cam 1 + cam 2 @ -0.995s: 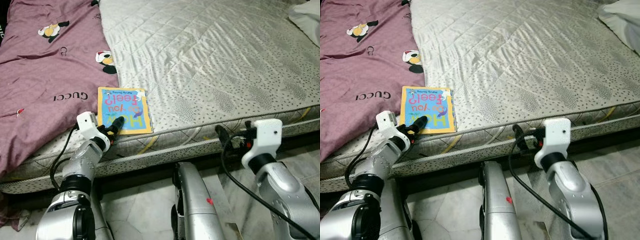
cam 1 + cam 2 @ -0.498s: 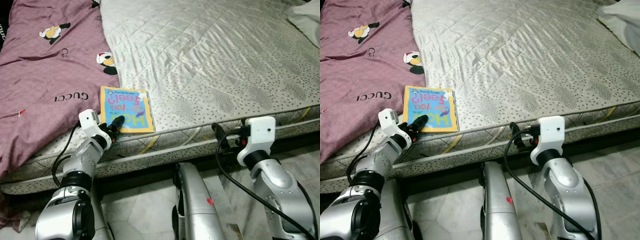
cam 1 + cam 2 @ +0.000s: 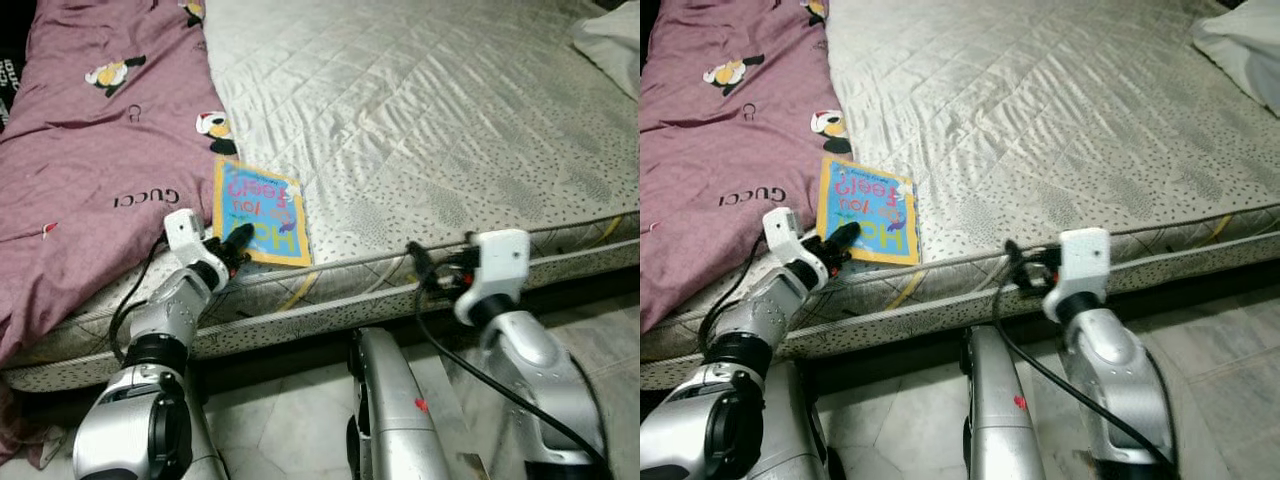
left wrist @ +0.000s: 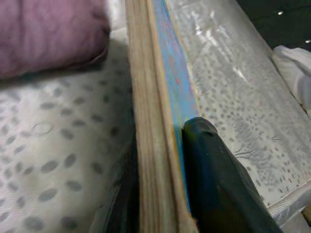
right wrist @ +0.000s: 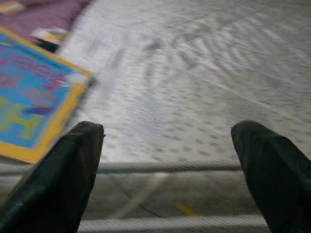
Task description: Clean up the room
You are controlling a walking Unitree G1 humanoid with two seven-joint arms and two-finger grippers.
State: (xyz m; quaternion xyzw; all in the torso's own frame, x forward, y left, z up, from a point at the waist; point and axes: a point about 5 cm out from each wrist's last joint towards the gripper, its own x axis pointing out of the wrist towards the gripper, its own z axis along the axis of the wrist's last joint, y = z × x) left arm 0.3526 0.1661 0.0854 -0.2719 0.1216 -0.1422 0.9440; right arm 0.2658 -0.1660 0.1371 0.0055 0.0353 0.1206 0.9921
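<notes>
A wide bed with a pale quilted, speckled mattress [image 3: 430,130] takes up most of the room, standing over a marble-tiled floor [image 3: 290,420]. A mauve blanket printed with cartoon penguins and lettering [image 3: 90,170] is heaped along the robot's left side of the bed, and a white pillow [image 3: 610,40] lies at the far right corner. Near the mattress's front edge, just beside the blanket, is a thin blue picture book with a yellow border [image 3: 258,211], its cover facing up and its near corner lifted slightly. The left hand [image 3: 232,243] has that corner pinched between its two black fingers [image 4: 218,184], one on the blue cover and the other under the book's pale page edge. The right hand [image 3: 428,272] is at the mattress's piped front edge, well apart from the book, its fingers [image 5: 63,179] spread wide with nothing between them.
</notes>
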